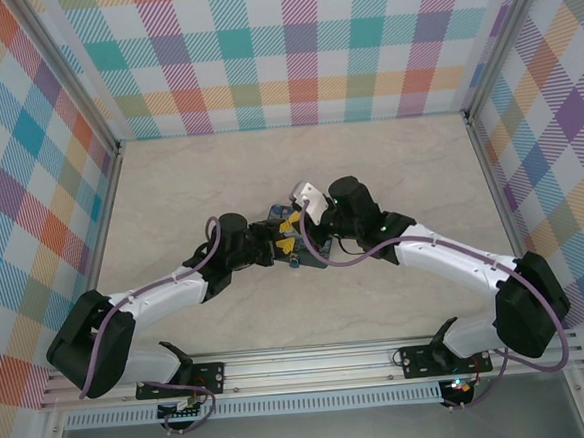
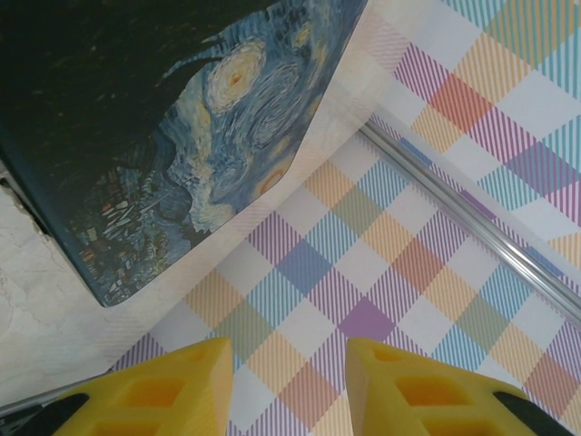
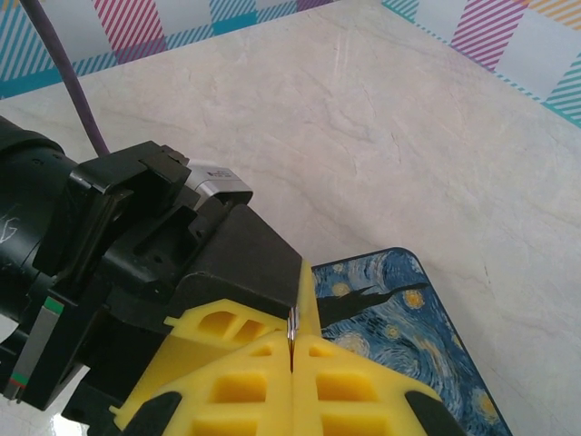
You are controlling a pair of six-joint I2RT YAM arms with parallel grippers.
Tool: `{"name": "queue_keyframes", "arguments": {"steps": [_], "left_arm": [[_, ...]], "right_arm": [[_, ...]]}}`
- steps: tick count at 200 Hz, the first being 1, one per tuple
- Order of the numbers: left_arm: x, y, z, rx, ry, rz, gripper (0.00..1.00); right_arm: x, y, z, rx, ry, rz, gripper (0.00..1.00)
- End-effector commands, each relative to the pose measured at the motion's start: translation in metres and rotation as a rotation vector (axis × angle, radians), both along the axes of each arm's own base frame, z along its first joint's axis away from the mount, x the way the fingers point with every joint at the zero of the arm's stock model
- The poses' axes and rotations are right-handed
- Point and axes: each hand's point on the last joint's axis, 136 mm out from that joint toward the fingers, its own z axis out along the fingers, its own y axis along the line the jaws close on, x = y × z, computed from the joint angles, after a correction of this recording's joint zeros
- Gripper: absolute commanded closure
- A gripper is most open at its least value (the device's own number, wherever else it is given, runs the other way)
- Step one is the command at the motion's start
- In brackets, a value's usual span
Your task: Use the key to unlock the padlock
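In the right wrist view, the right tool (image 3: 295, 343) was clenched on the key (image 3: 291, 327), a thin dark sliver at lower centre. It was pinched between the closed yellow pads (image 3: 245, 381), its long axis running up the frame along them. Its end pointed at the black wrist of the left arm (image 3: 136, 263), which crowded in just beside the pads on the left. The painted box (image 3: 399, 318) lay on the tabletop (image 3: 390, 136) at lower right, just past the pads. The padlock could not be picked out there. In the left wrist view, the left tool (image 2: 289, 372) was released, its yellow fingers (image 2: 163, 391) apart at the bottom edge with nothing between them. The painted box sat in the upper left, ahead of the gap and off to its left, and no padlock could be made out on it. In the top external view, both arms met over the painted box at mid-tabletop, where the small things were too tiny to tell. The coming move likely turned on handing the key over to the left tool, and the right arm carried the key.
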Motion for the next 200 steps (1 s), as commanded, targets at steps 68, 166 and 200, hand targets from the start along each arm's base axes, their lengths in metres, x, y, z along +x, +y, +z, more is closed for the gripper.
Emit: {"name": "queue_keyframes", "arguments": {"steps": [68, 166, 200], "left_arm": [[0.004, 0.004, 0.004, -0.102, 0.079, 0.106, 0.58], [0.007, -0.002, 0.011, -0.119, 0.079, 0.097, 0.56], [0.007, -0.002, 0.011, -0.125, 0.082, 0.102, 0.56]], "right_arm": [[-0.007, 0.004, -0.008, 0.045, 0.042, -0.001, 1.00], [-0.009, 0.017, -0.018, 0.074, 0.086, 0.002, 1.00], [-0.011, 0.020, -0.022, 0.083, 0.101, 0.004, 1.00]]}}
